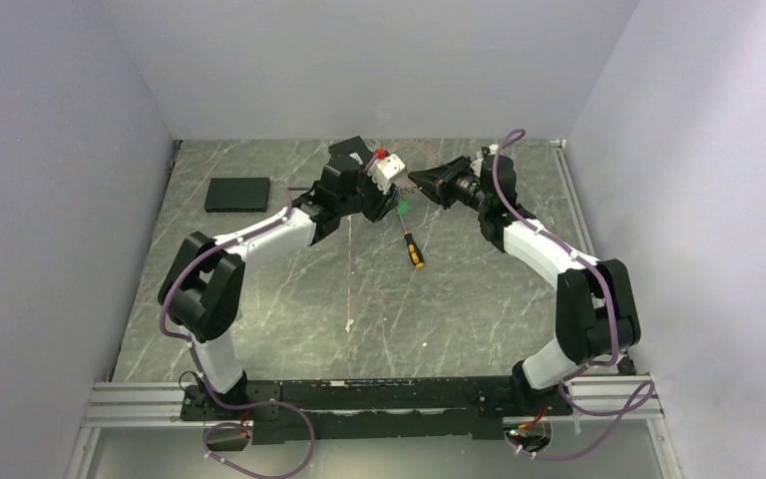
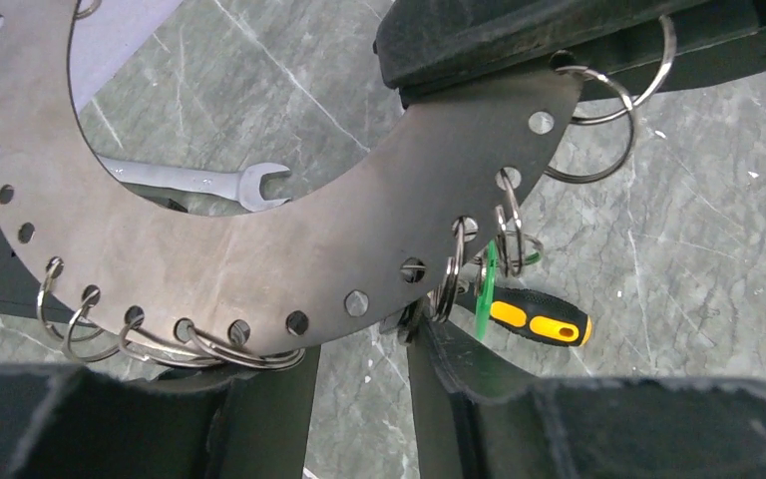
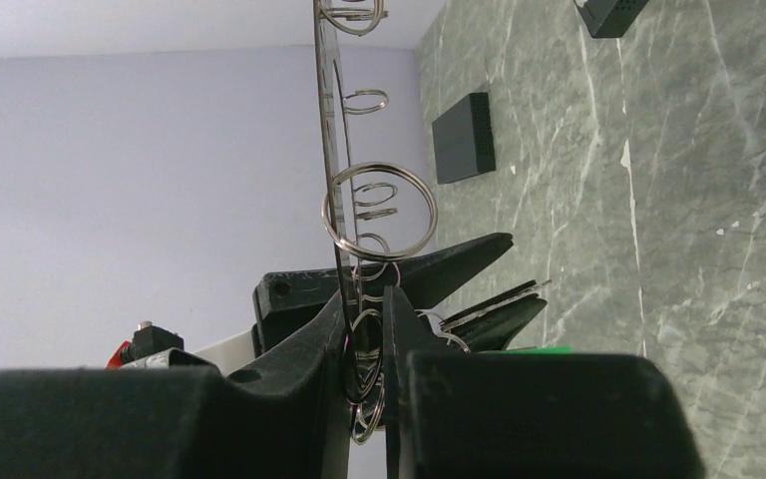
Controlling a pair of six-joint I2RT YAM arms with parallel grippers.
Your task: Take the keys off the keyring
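The keyring point(image 2: 259, 239) is a flat grey crescent plate with a row of holes and several split rings hanging from them, held up off the table. A green tag point(image 2: 487, 281) hangs from it. My right gripper point(image 3: 367, 299) is shut on the plate's edge, with rings between its fingers; its black fingers point(image 2: 519, 40) show at the top of the left wrist view. My left gripper point(image 2: 359, 349) sits just below the plate's lower edge, jaws apart with table showing between them. A small dark key point(image 2: 411, 321) hangs by its right fingertip. From above, both grippers point(image 1: 391, 190) point(image 1: 421, 180) meet at the far middle.
A yellow-and-black screwdriver point(image 1: 414, 249) lies on the table below the ring. A silver wrench point(image 2: 199, 182) lies behind the plate. A black box point(image 1: 237, 194) sits at the far left. Grey walls enclose three sides.
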